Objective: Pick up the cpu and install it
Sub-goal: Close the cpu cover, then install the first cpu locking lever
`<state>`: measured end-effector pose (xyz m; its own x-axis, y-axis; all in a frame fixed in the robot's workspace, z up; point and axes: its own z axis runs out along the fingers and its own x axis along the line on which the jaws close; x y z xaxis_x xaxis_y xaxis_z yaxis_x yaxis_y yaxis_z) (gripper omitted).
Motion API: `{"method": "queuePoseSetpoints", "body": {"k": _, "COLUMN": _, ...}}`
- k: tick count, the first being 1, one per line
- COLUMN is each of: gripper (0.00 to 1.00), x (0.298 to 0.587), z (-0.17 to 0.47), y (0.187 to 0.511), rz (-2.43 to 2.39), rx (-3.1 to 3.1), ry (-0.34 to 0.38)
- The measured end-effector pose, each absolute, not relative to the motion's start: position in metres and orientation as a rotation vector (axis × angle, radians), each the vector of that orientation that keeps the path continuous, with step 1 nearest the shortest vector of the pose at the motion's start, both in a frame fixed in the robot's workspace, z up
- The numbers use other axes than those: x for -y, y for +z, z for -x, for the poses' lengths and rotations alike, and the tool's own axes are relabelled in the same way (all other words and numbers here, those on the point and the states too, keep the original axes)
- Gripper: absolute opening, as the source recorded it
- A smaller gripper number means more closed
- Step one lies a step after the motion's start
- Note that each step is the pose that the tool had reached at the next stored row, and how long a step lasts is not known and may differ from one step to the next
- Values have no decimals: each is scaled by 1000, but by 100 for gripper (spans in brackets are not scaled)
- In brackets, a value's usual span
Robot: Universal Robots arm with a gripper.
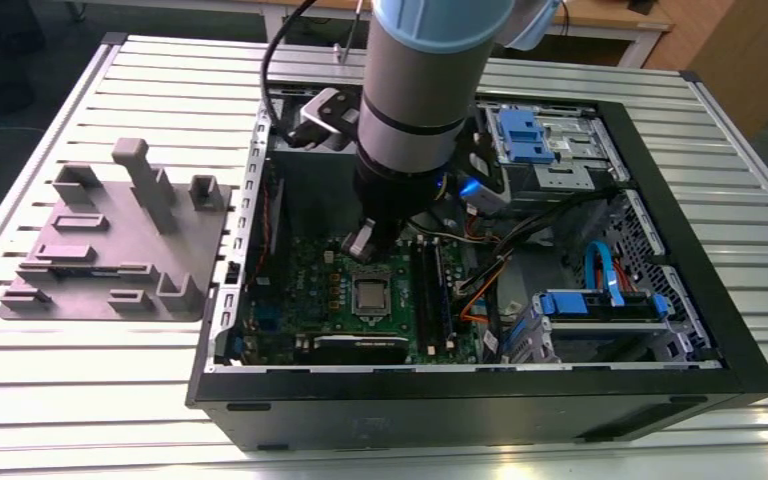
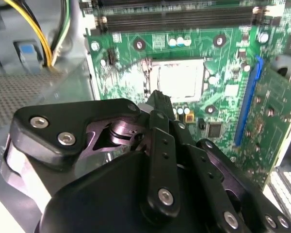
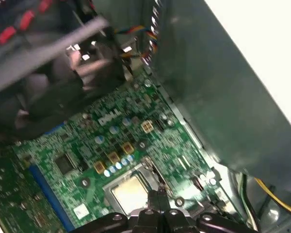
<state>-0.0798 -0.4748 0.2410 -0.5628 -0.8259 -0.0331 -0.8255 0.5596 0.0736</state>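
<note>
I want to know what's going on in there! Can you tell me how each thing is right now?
cpu: lying flat in the motherboard's socket.
end effector: hovering just above the cpu, holding nothing.
computer case: lying on its side, side panel off.
grey fixture: sitting on the table beside the case.

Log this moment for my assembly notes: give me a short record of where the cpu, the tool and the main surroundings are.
cpu: silvery square chip, lying flat in the socket on the motherboard; also in the second wrist view
tool: inside the open computer case, just above the motherboard, beside the cpu and apart from it
motherboard: green board lying flat at the case floor
computer case: black tower on its side, panel off
grey fixture: on the slatted table, at the exterior view's left of the case
</note>
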Motion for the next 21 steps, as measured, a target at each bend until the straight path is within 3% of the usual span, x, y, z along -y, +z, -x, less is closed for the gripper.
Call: {"method": "queuePoseSetpoints", "body": {"k": 21, "gripper": 10, "x": 475, "z": 76, "y": 241, "rz": -1469, "rx": 2768, "ry": -127}}
